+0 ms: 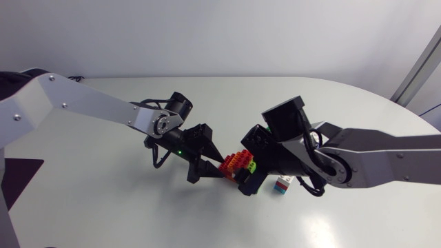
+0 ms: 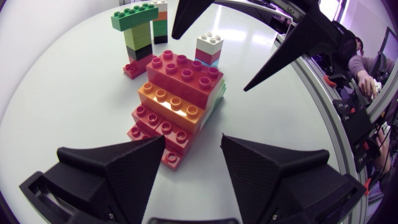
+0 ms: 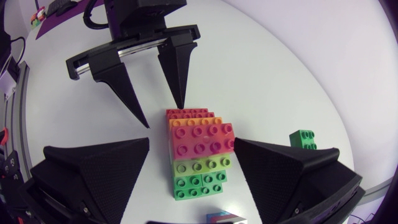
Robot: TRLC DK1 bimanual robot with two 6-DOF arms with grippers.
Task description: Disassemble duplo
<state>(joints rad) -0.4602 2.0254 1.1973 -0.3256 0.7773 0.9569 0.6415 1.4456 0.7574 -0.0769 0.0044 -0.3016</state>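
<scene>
Head view: L end effector [image 2: 193, 139], R end effector [image 3: 192, 142] spread wide either side of duplo stack [image 1: 236, 163]. Prob. staged for pull-apart.

Four duplo stacks [image 2: 177, 93] [image 2: 138, 28] [image 2: 209, 48], two end effectors [image 2: 193, 142] [image 3: 193, 144]

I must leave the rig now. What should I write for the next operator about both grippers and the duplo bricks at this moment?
Left gripper: open, just short of the main stack.
Right gripper: open, one finger on either side of the same stack, not closed on it.
Things: the stepped stack (red, orange, pale green, green) lies between the two grippers. A green-topped tower, another tower behind it and a small white-topped pile stand apart from it.
Done: at most those three piles are separate.
Left: the main stack is all joined; probably grip it from both ends and pull it apart.
</scene>
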